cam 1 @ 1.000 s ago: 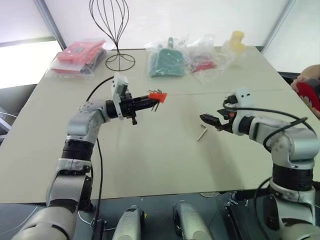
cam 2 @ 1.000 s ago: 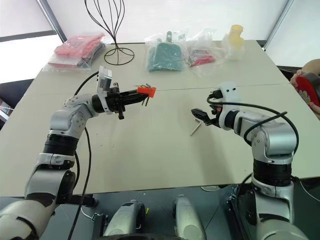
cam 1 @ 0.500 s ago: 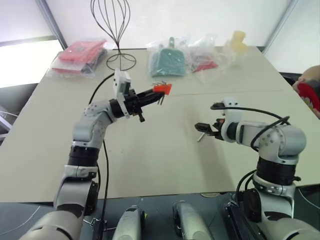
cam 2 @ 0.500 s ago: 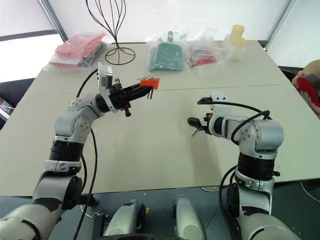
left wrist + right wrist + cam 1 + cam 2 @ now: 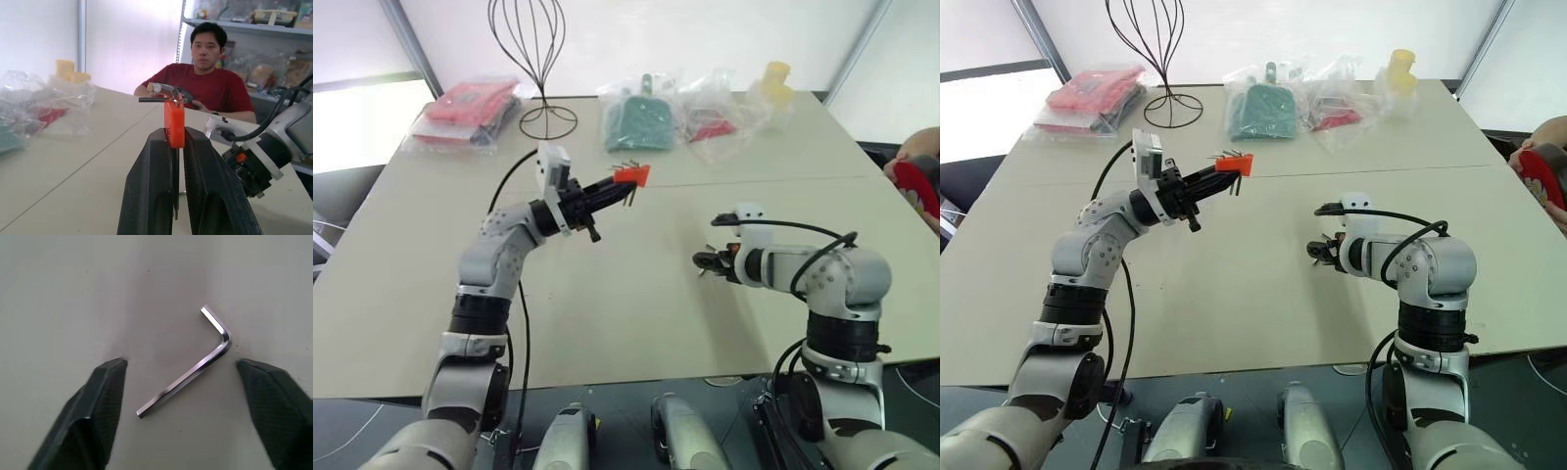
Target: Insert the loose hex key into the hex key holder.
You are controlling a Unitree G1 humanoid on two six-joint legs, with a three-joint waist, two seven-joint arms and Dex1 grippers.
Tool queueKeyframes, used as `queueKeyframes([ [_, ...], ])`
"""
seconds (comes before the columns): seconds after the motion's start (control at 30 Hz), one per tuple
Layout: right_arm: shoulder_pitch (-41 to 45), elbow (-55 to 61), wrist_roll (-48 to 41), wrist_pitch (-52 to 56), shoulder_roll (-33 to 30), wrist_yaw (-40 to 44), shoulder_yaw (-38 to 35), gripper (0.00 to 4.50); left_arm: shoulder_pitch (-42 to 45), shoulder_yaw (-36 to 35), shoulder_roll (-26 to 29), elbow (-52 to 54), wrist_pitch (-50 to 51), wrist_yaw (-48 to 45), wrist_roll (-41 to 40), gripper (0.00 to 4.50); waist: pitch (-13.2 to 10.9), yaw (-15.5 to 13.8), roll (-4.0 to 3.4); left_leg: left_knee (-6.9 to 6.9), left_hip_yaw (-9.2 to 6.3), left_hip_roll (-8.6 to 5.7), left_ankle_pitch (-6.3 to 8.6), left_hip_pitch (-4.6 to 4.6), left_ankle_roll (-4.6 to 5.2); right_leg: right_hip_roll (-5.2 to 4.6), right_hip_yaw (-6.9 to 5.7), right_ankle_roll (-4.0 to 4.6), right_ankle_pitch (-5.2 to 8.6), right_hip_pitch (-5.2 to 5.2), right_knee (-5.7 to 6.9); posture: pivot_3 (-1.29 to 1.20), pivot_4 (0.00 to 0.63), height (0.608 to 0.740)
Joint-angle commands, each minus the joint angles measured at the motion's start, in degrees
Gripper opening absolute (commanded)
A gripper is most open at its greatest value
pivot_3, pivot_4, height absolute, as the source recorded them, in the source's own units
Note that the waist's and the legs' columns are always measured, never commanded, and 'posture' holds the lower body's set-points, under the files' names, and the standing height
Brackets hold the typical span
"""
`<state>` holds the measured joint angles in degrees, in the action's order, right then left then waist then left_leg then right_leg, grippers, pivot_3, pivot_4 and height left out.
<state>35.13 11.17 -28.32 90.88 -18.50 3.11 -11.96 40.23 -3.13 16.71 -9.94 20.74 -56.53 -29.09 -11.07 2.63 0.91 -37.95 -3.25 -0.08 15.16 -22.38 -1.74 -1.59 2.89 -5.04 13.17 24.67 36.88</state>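
Bright even daylight, white glare behind, soft shadows

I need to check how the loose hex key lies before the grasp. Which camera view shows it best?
The right wrist view: the loose hex key lies flat on the table, whole L-shape visible, between the right gripper's open fingers, untouched. In the eye views it is mostly hidden at that gripper's tips.

Loose hex key (image 5: 190, 368) flat; holder (image 5: 174, 124) aloft.
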Motion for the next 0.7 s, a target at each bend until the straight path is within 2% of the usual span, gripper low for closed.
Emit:
queueKeyframes([
  [0.03,-1.82,-2.95,0.06,1.62,1.72,0.37,4.4,1.53,0.8,-0.98,-0.46,1.9,-1.55,0.67,-1.12,0.0,0.01,0.1,0.0,0.0,0.01,0.01,0.0,0.0,0.0,0.01,0.0,0.0,0.0,0.0,0.0,0.0,0.15,0.74],
  [0.13,-2.48,-6.17,2.68,0.87,1.26,0.9,6.79,0.04,0.79,-1.09,-1.07,1.94,-1.86,1.43,-1.31,0.0,0.11,0.13,0.11,0.0,0.0,0.03,0.0,0.07,0.0,0.04,0.0,0.01,0.0,-0.06,0.0,0.0,0.15,0.74],
  [0.4,-1.68,-8.69,5.54,-4.49,1.28,4.06,7.66,0.04,-0.42,-1.04,-0.23,2.84,-1.1,1.81,-1.44,0.0,0.5,0.15,0.63,0.0,0.0,0.1,0.0,0.49,0.0,0.1,0.0,0.1,0.21,-0.51,-0.15,0.0,0.15,0.74],
  [0.6,3.93,-8.46,7.68,-18.59,1.05,5.07,3.52,0.04,-0.44,-0.84,3.22,2.06,2.26,-1.39,-2.56,0.0,0.36,1.19,0.42,0.03,0.06,0.18,0.0,0.57,0.0,0.15,0.0,0.22,0.12,-0.67,-0.47,0.0,0.15,0.74],
  [0.7,7.02,-7.33,7.27,-30.83,1.54,6.53,0.24,0.04,0.89,-1.01,5.43,-0.55,3.01,-3.99,-2.73,0.0,0.08,1.17,-0.02,0.02,0.1,0.14,-0.01,-0.04,0.01,0.13,0.03,-0.03,-0.1,-0.08,-0.46,0.0,0.15,0.74],
])
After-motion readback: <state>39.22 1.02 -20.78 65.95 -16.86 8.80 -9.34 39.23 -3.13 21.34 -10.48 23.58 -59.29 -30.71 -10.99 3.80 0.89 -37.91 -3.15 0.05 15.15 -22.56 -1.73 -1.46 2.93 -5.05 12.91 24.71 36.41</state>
